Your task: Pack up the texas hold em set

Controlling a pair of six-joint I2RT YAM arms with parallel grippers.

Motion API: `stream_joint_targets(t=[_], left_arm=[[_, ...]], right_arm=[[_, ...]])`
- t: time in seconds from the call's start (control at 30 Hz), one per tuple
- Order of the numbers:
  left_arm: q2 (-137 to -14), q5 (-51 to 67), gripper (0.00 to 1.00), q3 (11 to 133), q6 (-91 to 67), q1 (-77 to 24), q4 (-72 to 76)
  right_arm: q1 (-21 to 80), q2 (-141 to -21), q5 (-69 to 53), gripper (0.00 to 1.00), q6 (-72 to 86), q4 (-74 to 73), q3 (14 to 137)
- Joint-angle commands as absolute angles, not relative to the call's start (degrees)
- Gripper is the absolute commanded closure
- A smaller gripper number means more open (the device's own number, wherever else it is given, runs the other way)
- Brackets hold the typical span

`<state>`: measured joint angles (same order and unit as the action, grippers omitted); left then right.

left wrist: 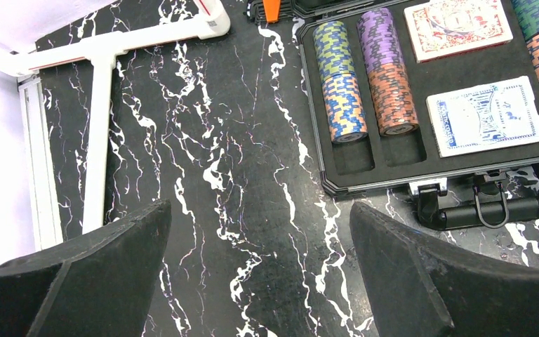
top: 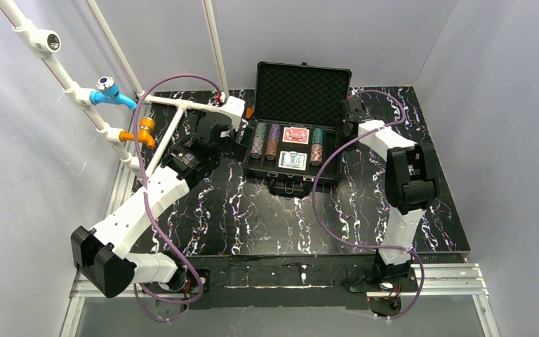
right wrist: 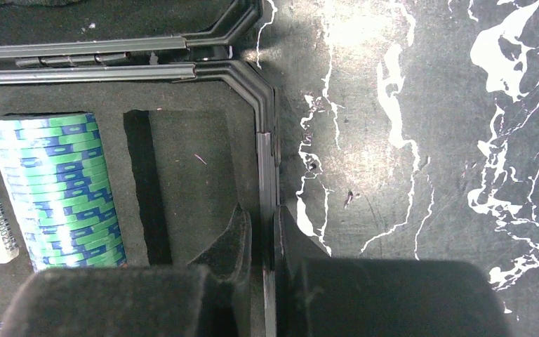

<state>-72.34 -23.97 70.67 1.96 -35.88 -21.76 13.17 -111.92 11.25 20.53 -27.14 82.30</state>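
Note:
The black briefcase (top: 302,88) lies open at the back middle of the table, foam lid up. In its tray lie rows of striped poker chips (top: 265,140) (left wrist: 344,84) (right wrist: 60,189), a red-backed deck (top: 295,135) (left wrist: 457,20) and a blue-backed deck (top: 292,160) (left wrist: 484,116). My right gripper (top: 347,119) (right wrist: 265,217) is shut on the briefcase's right wall (right wrist: 267,154), one finger inside and one outside. My left gripper (top: 238,145) (left wrist: 260,210) hovers open over bare table just left of the case, holding nothing. The handle (left wrist: 488,207) faces the near side.
A white pipe frame (top: 182,105) (left wrist: 98,140) lies on the table's left side, close to my left arm. An orange piece (left wrist: 271,8) sits at the case's back-left corner. Purple cables (top: 323,210) loop over the table from both arms. An empty chip slot (right wrist: 140,182) lies beside the green chips.

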Motion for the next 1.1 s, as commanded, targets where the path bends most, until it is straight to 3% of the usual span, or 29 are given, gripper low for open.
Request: stream_joint_targets(t=[0.0, 0.47, 0.5, 0.53, 0.63, 0.67, 0.73, 0.83, 1.07], left_arm=[[-72.25, -24.55, 0.02, 70.3, 2.4, -36.21, -21.01], [-71.86, -25.2, 0.02, 70.14, 3.13, -37.22, -21.02], [-71.82, -25.3, 0.02, 70.14, 3.08, -37.26, -20.99], [-71.85, -25.31, 0.02, 70.14, 3.08, -37.25, -20.96], [-71.57, -25.01, 0.02, 70.35, 3.08, -37.33, -21.09], [-71.37, -24.92, 0.02, 70.35, 3.08, -37.35, -21.1], [-71.08, -25.1, 0.02, 70.31, 3.1, -37.35, -21.09], [-70.86, -25.57, 0.02, 70.17, 3.32, -37.35, -20.99], [-70.67, -27.09, 0.02, 70.34, 3.39, -37.33, -20.93]], right_arm=[[10.79, -108.09, 18.63, 0.99, 24.61, -30.41, 75.83], [10.31, -87.96, 10.65, 0.98, 34.97, -25.24, 52.58], [10.32, -86.65, 10.02, 0.95, 35.06, -24.93, 51.81], [10.34, -85.44, 9.61, 0.85, 34.81, -24.99, 51.48], [10.21, -82.77, 9.94, 0.4, 32.6, -25.97, 51.96], [10.27, -82.01, 10.76, 0.29, 32.0, -26.43, 52.43], [10.24, -81.3, 11.05, 0.16, 30.12, -27.16, 54.32], [10.28, -81.17, 9.81, 0.09, 26.4, -28.3, 58.54], [9.98, -81.04, 12.97, 0.04, 21.81, -26.81, 67.76]])
